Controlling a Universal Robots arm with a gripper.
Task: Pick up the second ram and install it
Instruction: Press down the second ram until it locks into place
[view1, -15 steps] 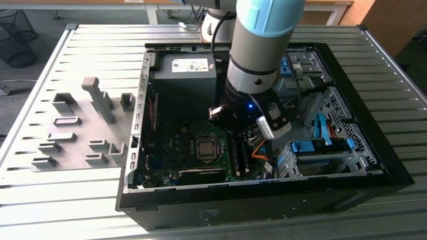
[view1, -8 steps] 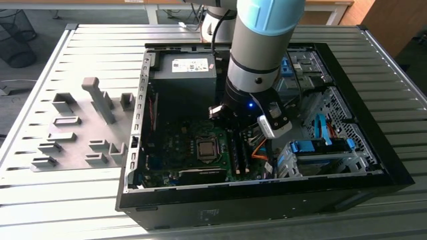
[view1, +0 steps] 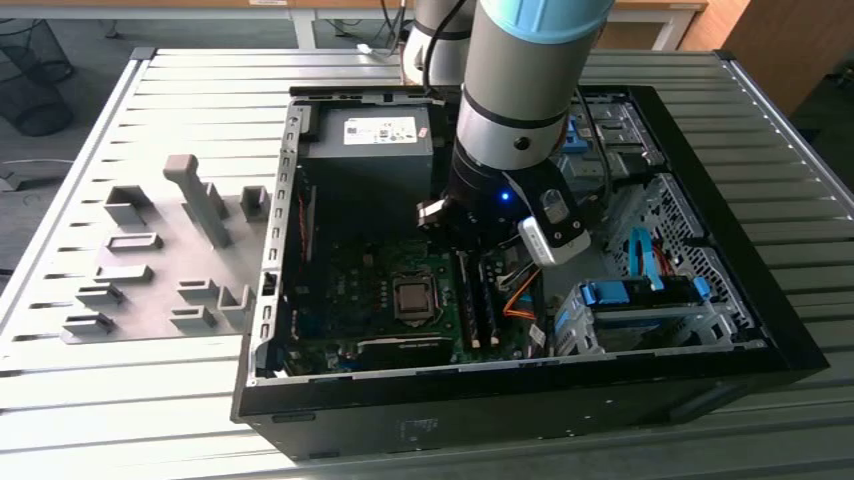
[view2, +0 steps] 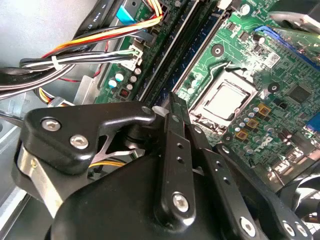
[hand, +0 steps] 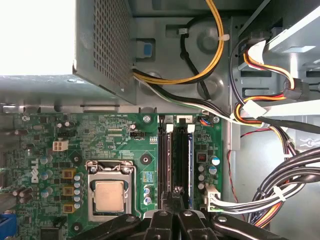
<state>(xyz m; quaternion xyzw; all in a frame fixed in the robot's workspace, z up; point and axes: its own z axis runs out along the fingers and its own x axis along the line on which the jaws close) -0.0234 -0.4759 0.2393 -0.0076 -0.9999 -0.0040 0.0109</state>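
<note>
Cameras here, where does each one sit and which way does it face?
Exterior view: off the arm, above, angled down at the open computer case; the arm shows.
First wrist view: on the arm, facing straight down on the motherboard; end effector over the memory slots.
Second wrist view: oblique, behind the end effector.
Both wrist views share the processor.

Matt black plastic gripper (view2: 172, 107), glossy green motherboard (hand: 125, 155), ribbed grey metal table (view1: 200, 90)
</note>
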